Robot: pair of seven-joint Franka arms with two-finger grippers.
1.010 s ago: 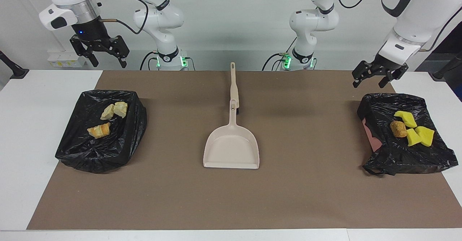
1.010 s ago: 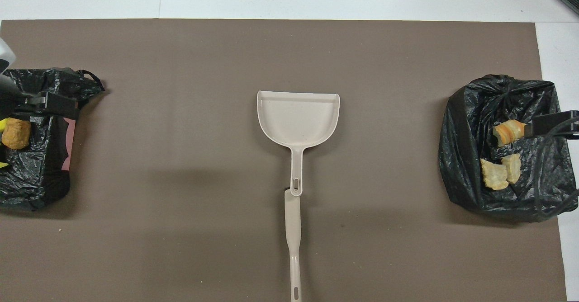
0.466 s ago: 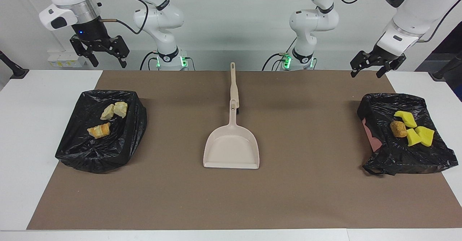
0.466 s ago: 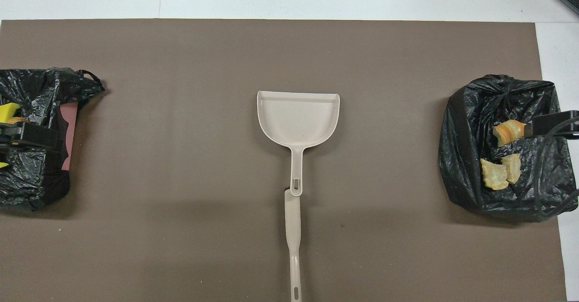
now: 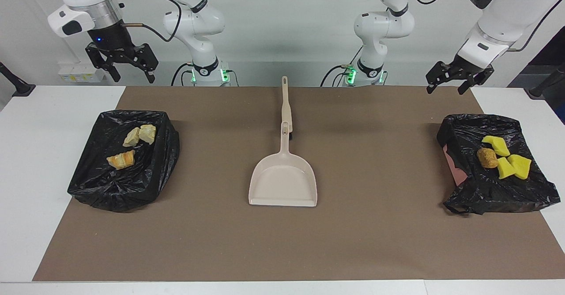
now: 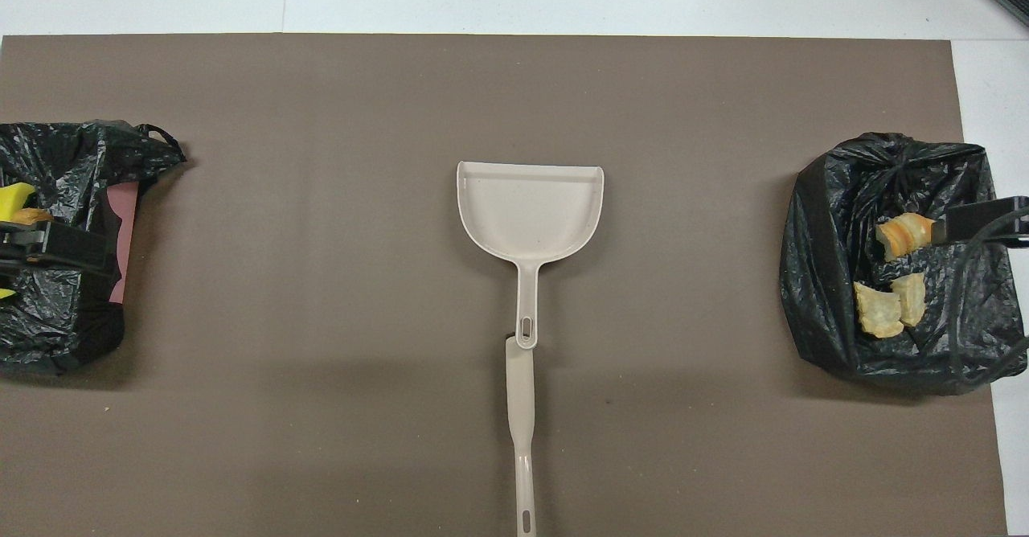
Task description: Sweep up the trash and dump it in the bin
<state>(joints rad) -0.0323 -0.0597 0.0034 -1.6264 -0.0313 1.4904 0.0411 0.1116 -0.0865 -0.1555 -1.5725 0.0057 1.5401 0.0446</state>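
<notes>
**Step in hand.** Judged from the layout, sweeping and dumping are complete. No scrap lies on the mat [image 5: 375,233] or on the bare bench [image 5: 26,175]. The dustpan [image 5: 283,184] sits empty at the centre of the frame with its mouth toward the lower edge. The brush [image 5: 286,105] lies above it, end to end with the dustpan handle.

**Tools.**
- The right tool [image 5: 132,75] hangs in the upper corner of the frame at the right arm's end. It is raised above the bench edge, with its fingers spread and nothing between them.
- The left tool [image 5: 450,87] hangs in the opposite upper corner. It is also raised, spread and empty.

**Next move.** No further pick-up appears necessary. The likely requirement is to park both arms clear of the bags. If a check pass is wanted, inspect the mat around each bag for stray crumbs.

**Trash: location and appearance.**
- Three bread chunks [image 5: 121,159] rest inside the first bag [image 5: 114,189], at mid-height of the frame at the right arm's end. Two pale chunks touch each other. The orange-crusted chunk lies just below them.
- The yellow pieces [image 5: 514,166] and the brown lump [image 5: 487,158] rest on the second bag [image 5: 494,193], at mid-height at the left arm's end. The lump touches the yellow pieces. This bag lies flatter and more crumpled, and a pink surface shows at its inner edge.
</notes>
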